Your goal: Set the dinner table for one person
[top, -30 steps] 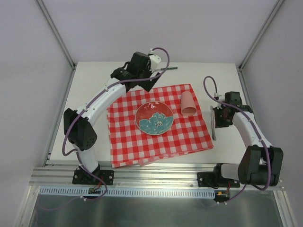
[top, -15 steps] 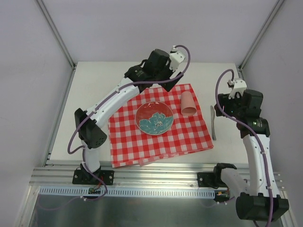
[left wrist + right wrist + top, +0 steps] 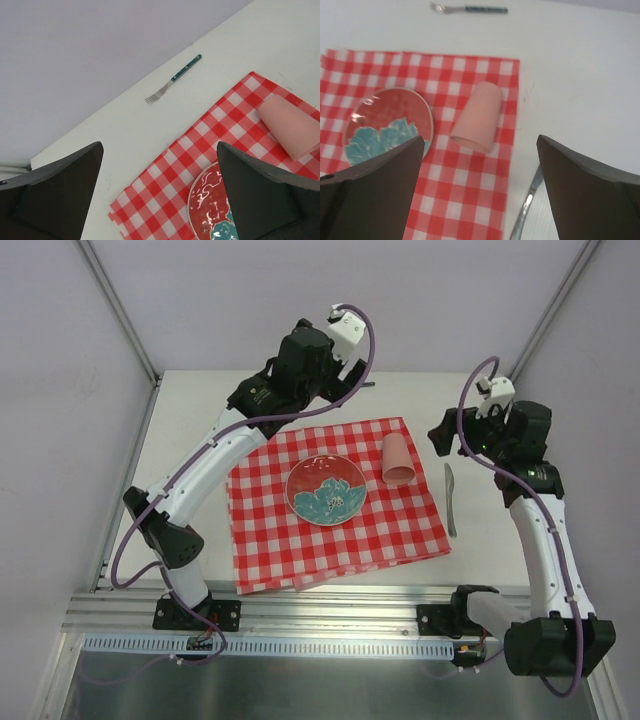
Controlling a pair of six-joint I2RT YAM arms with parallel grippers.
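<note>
On the off-white dinner table (image 3: 190, 450) a red-and-white checked cloth (image 3: 300, 535) carries a red plate with a teal flower (image 3: 326, 489) and a pink cup (image 3: 398, 461) lying on its side. A silver knife (image 3: 451, 502) lies on the bare table just right of the cloth. A green-handled fork (image 3: 174, 77) lies near the far edge. My left gripper (image 3: 160, 200) hangs open, high over the cloth's far edge. My right gripper (image 3: 445, 436) hovers open and empty above the cup (image 3: 477, 117) and knife (image 3: 527, 210).
Grey walls close in the table at the back and both sides. An aluminium rail (image 3: 330, 615) runs along the near edge, where both arm bases are bolted.
My right gripper opened, left the knife on the table beside the cloth, and rose up and back. The left arm lifted higher above the far edge of the cloth.
</note>
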